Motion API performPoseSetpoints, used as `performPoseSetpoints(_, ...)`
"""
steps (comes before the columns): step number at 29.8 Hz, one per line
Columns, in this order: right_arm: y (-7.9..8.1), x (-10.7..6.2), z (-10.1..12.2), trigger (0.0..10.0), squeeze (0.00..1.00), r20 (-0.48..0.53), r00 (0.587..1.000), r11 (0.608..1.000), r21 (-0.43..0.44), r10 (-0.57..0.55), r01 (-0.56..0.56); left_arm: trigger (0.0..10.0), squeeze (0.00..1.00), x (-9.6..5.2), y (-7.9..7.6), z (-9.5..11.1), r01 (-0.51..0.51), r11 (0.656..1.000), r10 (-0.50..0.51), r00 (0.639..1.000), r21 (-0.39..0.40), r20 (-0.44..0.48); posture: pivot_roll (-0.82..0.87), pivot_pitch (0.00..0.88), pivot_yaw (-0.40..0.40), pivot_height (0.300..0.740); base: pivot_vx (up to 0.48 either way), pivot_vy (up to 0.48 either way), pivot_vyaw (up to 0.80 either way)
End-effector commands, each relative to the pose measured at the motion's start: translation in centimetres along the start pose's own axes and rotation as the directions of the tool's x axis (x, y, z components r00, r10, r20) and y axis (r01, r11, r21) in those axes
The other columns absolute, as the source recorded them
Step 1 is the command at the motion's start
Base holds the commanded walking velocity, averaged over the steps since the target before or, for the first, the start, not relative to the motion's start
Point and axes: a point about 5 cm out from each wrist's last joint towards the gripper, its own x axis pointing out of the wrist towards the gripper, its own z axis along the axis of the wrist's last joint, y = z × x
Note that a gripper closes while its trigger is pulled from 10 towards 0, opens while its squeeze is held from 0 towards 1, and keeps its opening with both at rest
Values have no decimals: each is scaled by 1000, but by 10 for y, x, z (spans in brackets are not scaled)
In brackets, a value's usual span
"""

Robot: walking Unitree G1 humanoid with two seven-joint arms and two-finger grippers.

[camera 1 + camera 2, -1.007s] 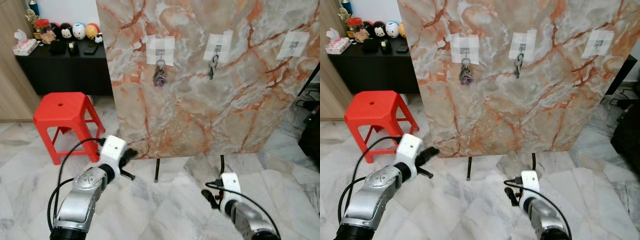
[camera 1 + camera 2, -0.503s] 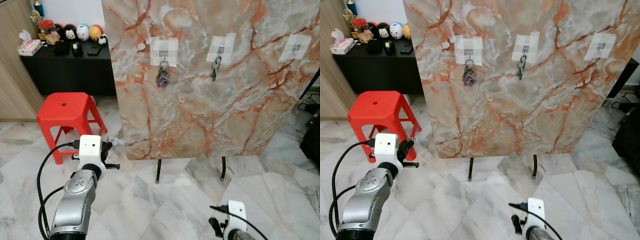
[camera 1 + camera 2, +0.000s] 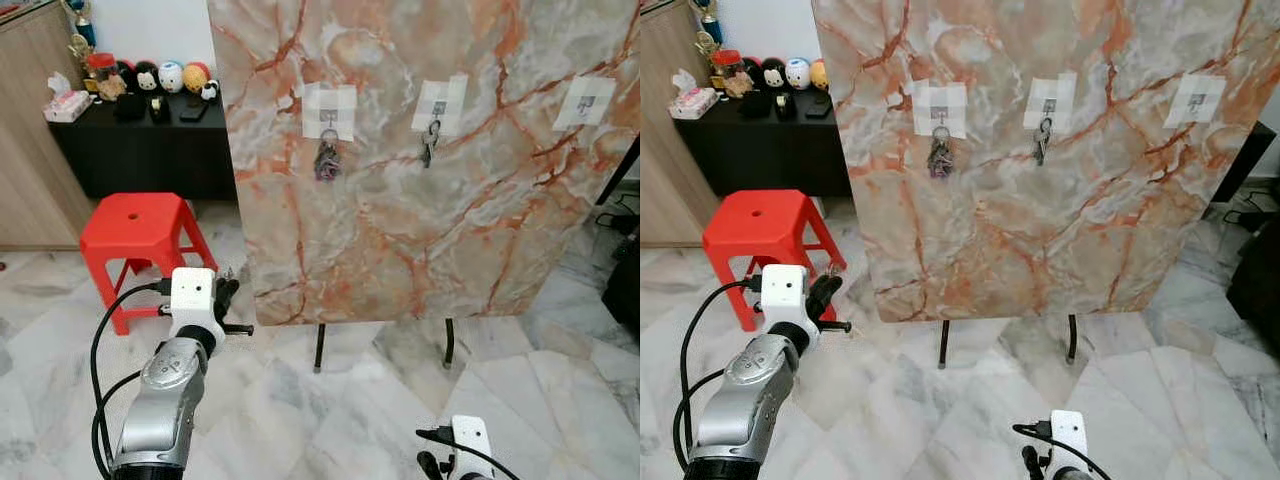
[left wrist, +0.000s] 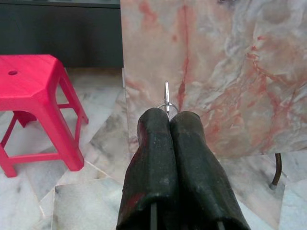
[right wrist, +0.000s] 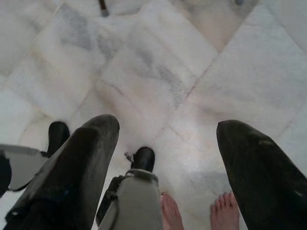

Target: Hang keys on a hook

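Note:
My left gripper [image 3: 226, 297] is raised in front of the marble board's [image 3: 420, 230] lower left corner, shut on a small silver key ring [image 4: 166, 98] that pokes out past the black fingertips [image 4: 154, 120]. The board carries three taped hooks. The left hook [image 3: 328, 101] holds a bunch of keys [image 3: 326, 160], the middle hook [image 3: 437, 106] holds another set [image 3: 428, 141], and the right hook [image 3: 585, 99] is bare. My right arm [image 3: 461, 444] hangs low; its gripper [image 5: 168, 143] is open and points at the floor.
A red plastic stool [image 3: 135, 222] stands left of the board, close to my left arm. Behind it is a black cabinet [image 3: 130, 155] topped with toys. The board rests on thin dark legs [image 3: 319, 346]. A person's bare feet [image 5: 170, 213] are on the marble floor by my right gripper.
My left arm swung left, away from the board's bottom edge, and rose, with the keys still pinched in it. The right arm sank lower in the picture. The camera tilted up slightly.

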Motion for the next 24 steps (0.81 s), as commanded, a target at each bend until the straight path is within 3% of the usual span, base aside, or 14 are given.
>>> performPoseSetpoints(1, -2, -1, 0, 10000, 0, 22, 1000, 1000, 14, 0, -1, 10000, 0, 0, -2, 1, 1, 1000, -1, 1000, 5, 7, 128, 0, -47, 740, 251, 0, 0)
performPoseSetpoints(7, -7, -2, -2, 10000, 0, 36, 999, 999, 34, -12, 11, 10000, 0, 1, 3, 3, -7, 1000, 7, 1000, 9, 15, 128, 0, -44, 740, 258, 0, 602)
performPoseSetpoints(11, -8, -2, -2, 10000, 0, 51, 998, 996, 86, -25, 20, 10000, 0, 2, 3, 5, -2, 1000, 1, 1000, 13, 21, 127, 0, -41, 740, 281, 0, 0)
performPoseSetpoints(24, -4, -1, 1, 10000, 0, 53, 999, 999, 36, -3, 1, 10000, 0, 3, 3, 8, 5, 1000, -5, 1000, 22, 28, 127, 14, -44, 740, 314, 0, 0)
